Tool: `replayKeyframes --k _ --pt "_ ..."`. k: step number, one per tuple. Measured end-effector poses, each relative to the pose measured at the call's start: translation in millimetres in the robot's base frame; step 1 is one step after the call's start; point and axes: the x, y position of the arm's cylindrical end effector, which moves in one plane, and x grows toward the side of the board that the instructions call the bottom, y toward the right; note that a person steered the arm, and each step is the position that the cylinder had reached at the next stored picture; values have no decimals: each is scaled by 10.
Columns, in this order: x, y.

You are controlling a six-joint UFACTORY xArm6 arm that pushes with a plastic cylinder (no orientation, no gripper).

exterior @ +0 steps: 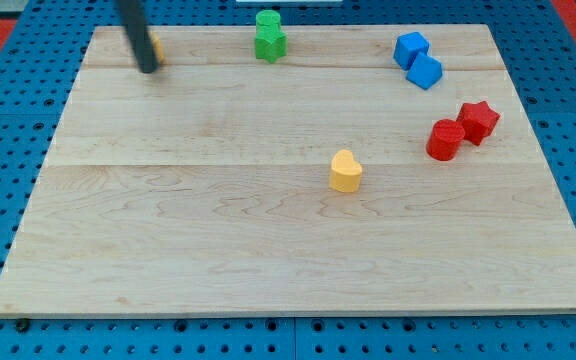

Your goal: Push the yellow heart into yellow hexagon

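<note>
Sitting up near the view's top left corner of the pale wooden counter [268, 250], my tip [149, 69] is the lower end of a straight dark rod, so there's no gripper here to be wide, narrow or holding anything. Right behind the rod a sliver of a yellow block [156, 47] peeks out, touching or almost touching it; too hidden to call the shape.

Taking that tip as the landmark: the yellow heart-shaped block [345, 171] is well apart from it, off toward the view's right and lower down, roughly mid-counter and standing alone. Two green blocks [269, 37] sit touching each other to the tip's right along the top edge, shapes hard to make out. Further right are two blue blocks [418, 60], also touching. Furthest from the tip, right and a bit lower, a red star-shaped block [479, 120] touches a rounder red block [445, 139].
</note>
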Motion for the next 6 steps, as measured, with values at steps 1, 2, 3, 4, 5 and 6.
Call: replayKeyframes --k 1,2,3,4,5,6 --pt "406 957" --pt "888 1564" --pt "1051 2205" --pt "1539 2419" --pt "1564 1585" --pt "1567 927"
